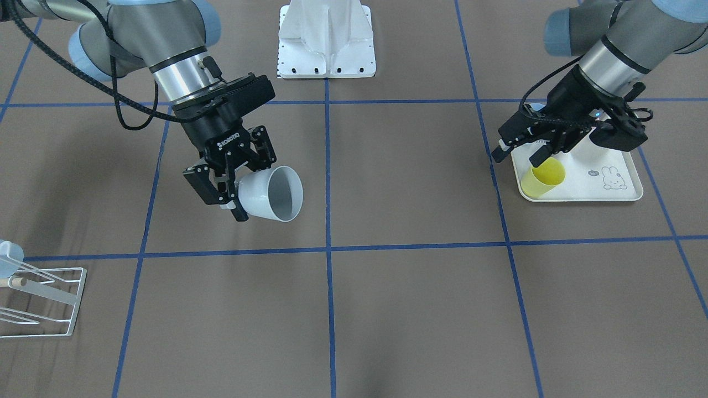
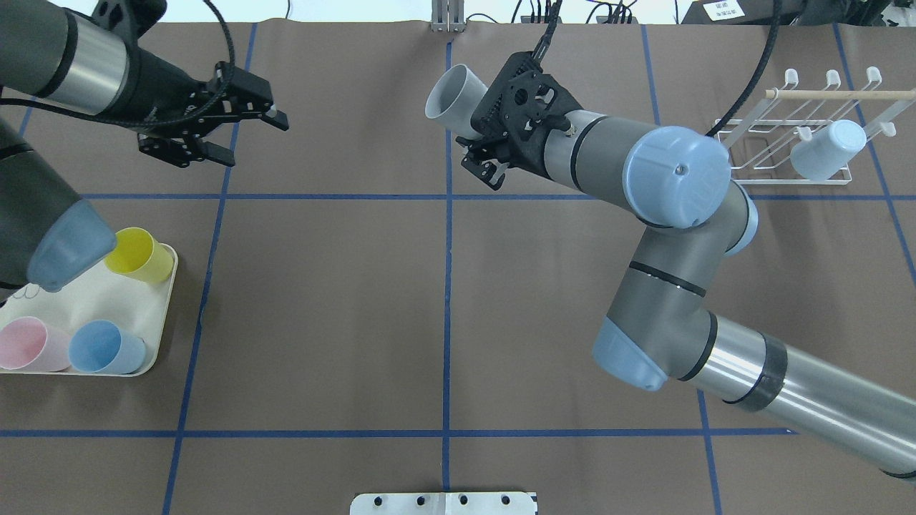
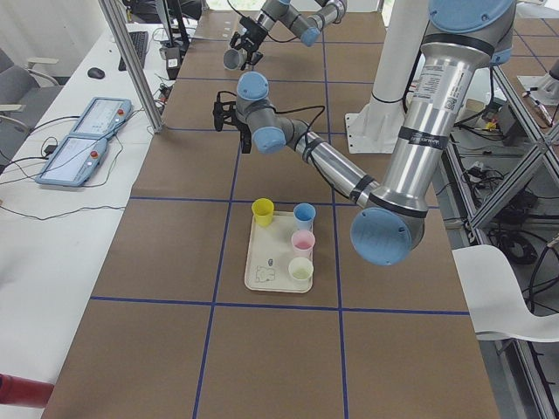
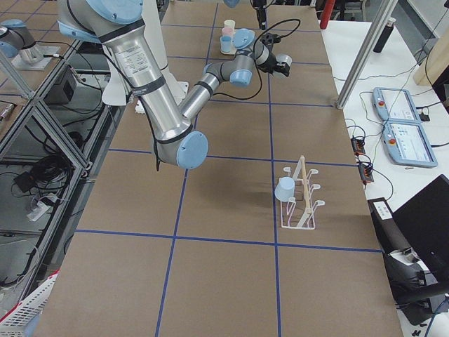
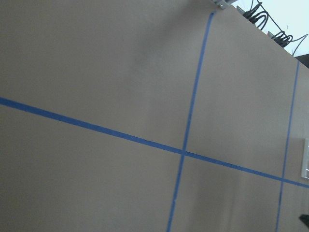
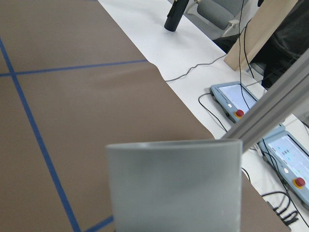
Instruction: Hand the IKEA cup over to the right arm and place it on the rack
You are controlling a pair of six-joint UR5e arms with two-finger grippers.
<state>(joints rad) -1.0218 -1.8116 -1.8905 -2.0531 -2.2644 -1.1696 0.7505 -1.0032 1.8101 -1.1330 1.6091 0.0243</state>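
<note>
Cup (image 1: 274, 193), grey: clamped by its base in right gripper (image 1: 229, 202), tipped sideways in the air near the table's far edge. Left gripper (image 2: 250, 139): spread, empty. Rack (image 2: 816, 93): far right corner, blue cup (image 2: 819, 159) already hung. Risks: base grip slipping in transit; mouth missing its prong; knocking the hung cup.

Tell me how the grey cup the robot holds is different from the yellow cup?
The grey cup is pale grey; the yellow cup is bright yellow. The grey cup hangs sideways in the right gripper, while the yellow cup stands upright on the tray. Both are plain cups without handles.
</note>
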